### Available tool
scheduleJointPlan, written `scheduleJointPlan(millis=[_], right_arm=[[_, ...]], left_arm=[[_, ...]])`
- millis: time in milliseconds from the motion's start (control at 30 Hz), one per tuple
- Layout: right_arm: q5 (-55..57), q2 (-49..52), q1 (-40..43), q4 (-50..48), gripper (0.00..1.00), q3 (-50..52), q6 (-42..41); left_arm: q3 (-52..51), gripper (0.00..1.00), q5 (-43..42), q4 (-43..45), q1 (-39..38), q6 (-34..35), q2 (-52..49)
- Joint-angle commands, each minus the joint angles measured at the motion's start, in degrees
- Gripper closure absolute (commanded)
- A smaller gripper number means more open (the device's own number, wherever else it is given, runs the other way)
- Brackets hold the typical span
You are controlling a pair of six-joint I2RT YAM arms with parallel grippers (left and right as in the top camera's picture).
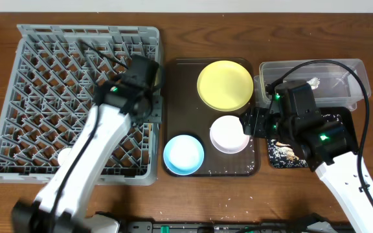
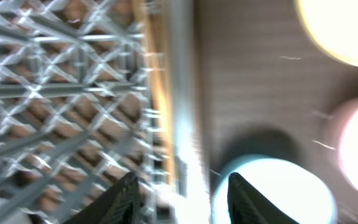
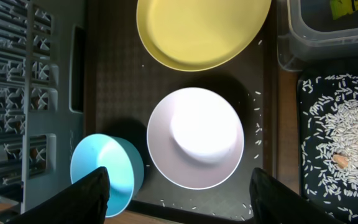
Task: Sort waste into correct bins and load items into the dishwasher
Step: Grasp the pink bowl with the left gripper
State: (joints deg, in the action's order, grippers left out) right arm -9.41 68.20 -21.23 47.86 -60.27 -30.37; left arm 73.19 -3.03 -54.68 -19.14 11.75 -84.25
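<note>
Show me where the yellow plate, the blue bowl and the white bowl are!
Round yellow plate [image 1: 225, 85]: overhead view, middle of its face.
Light blue round bowl [image 1: 184, 154]: overhead view, middle of its inside.
Small white round bowl [image 3: 204, 137]: right wrist view, its bright centre.

Yellow plate [image 1: 225, 85], white bowl [image 1: 229, 134], blue bowl [image 1: 184, 155] lie beside grey rack [image 1: 89, 31].

1. You had bare floor on the brown tray [image 1: 181, 97], left of the yellow plate [image 1: 225, 85] and beyond the blue bowl [image 1: 184, 154].
2. The white bowl [image 1: 229, 134] crowded both, leaving you narrow gaps.
3. The dish rack [image 1: 44, 65] walled the tray's left side.
</note>
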Motion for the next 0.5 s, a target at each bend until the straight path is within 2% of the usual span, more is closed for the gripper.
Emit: scheduleJointPlan(millis=[0, 133, 167, 200, 233, 300, 467], right_arm=[[-0.1, 0.0, 0.2, 0.4, 0.28, -0.7, 0.7], [0.0, 0.0, 0.2, 1.2, 0.22, -0.7, 1.6], [0.5, 0.0, 0.2, 1.4, 0.18, -0.7, 2.4], [2.2, 0.0, 0.2, 2.0, 0.06, -0.7, 2.3], [3.4, 0.0, 0.2, 2.5, 0.01, -0.7, 1.9], [5.3, 0.0, 0.6, 3.4, 0.01, -0.7, 0.6], [5.3, 0.0, 0.7, 4.1, 0.01, -0.7, 0.6]], left_arm=[[2.0, 0.51, -14.5, -3.0, -1.4, -0.1, 6.6], [-0.3, 0.51, -14.3, -7.0, -7.6, 0.2, 8.6], [-1.9, 0.51, -13.9, -6.6, -9.8, 1.8, 8.2], [-3.0, 0.51, -13.1, -6.3, -11.1, 3.4, 7.7], [-3.7, 0.51, -12.3, -6.1, -11.9, 4.5, 7.5], [-6.0, 0.51, -8.2, -4.8, -14.6, 9.0, 6.2], [-7.2, 0.51, -7.6, 1.7, -17.4, 10.2, 3.5]])
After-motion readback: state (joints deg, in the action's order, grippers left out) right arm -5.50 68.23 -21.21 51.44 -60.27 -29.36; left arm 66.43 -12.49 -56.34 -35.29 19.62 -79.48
